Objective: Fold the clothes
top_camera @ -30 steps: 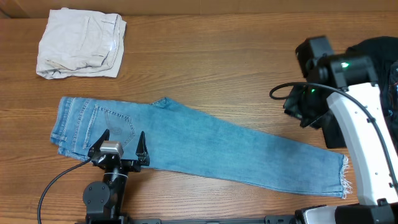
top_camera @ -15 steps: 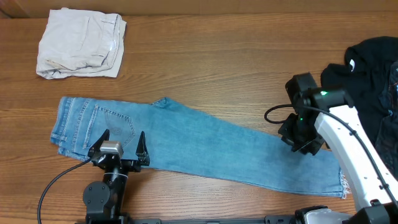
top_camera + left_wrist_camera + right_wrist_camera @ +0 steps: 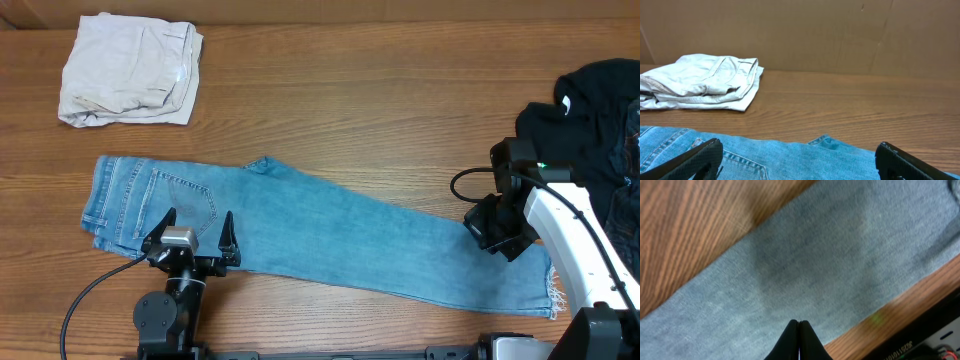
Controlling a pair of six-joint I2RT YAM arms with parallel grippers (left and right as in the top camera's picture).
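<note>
Wooden bench [image 3: 380,90] from edge to edge, brown board wall [image 3: 840,35] behind. Stretched flat and slightly slanted along the near half: light-blue jeans [image 3: 330,230], legs stacked one on the other by the look of it. Waistband [image 3: 100,200] and stitched back pocket [image 3: 190,200] at one end, frayed hem [image 3: 553,290] at the other. Mostly smooth denim, with soft ripples around the pocket.

Down at the hem end of the jeans: right tool [image 3: 798,330], fingers pressed tight together, tips a little above the denim just short of the fray. No fold of cloth visible between them, so empty, not yet touching the cloth. Up at the waistband end: left tool [image 3: 197,225], fingers spread wide, held high by the pocket, gripping nothing.

Reads as the opening of the end-to-end fold, going for a hold on the leg end. Hardly begun, with no crosswise crease made yet. Next up, most likely: take a real bite of both layers at the hem, lift, carry toward the waistband, lay down square. Left tool well placed to pin the waist meanwhile.

Beyond the waistband end, on the far side: off-white garment [image 3: 130,70], already in a neat folded square. Past the hem end: black garment [image 3: 590,110] with white tag [image 3: 566,103], heaped and unfolded.
</note>
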